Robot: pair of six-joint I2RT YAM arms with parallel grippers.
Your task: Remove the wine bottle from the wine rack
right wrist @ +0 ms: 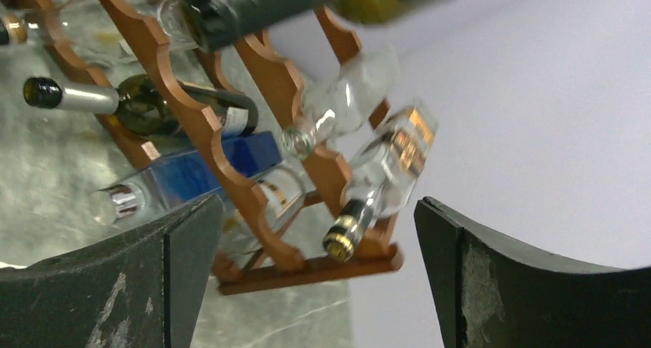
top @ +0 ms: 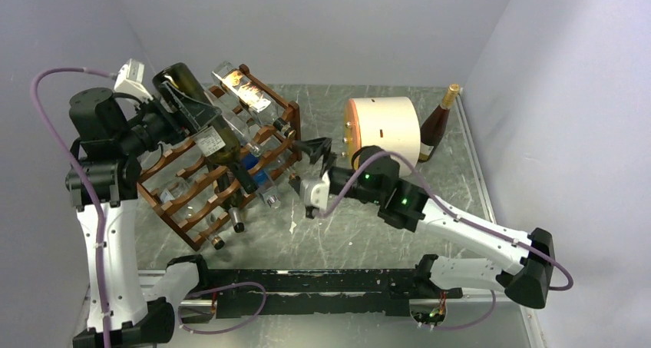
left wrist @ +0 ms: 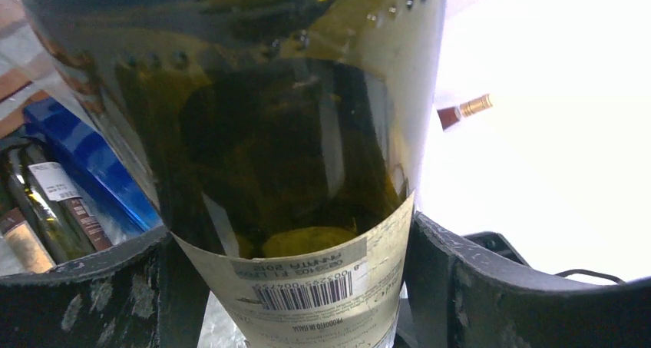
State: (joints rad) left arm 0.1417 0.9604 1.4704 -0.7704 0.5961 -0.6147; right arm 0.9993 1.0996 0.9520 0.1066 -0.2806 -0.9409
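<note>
My left gripper (top: 188, 114) is shut on the dark green wine bottle (top: 207, 129), which is tilted over the reddish-brown wooden wine rack (top: 201, 180), base up to the far left and neck down over the rack's front. In the left wrist view the bottle (left wrist: 284, 148) fills the frame, and the black fingers (left wrist: 92, 294) press on both sides of its cream barcode label. My right gripper (top: 316, 154) is open and empty just right of the rack. Its wrist view shows the rack (right wrist: 211, 137) and the dark bottle's neck (right wrist: 246, 6) at the top.
The rack holds several other bottles: a clear one on top (top: 246, 91), a blue one (right wrist: 207, 167), a green one (right wrist: 146, 110) and clear ones (right wrist: 391, 160). A cream cylindrical drum (top: 384, 129) lies behind the right arm. A dark red bottle (top: 435, 129) stands by the right wall.
</note>
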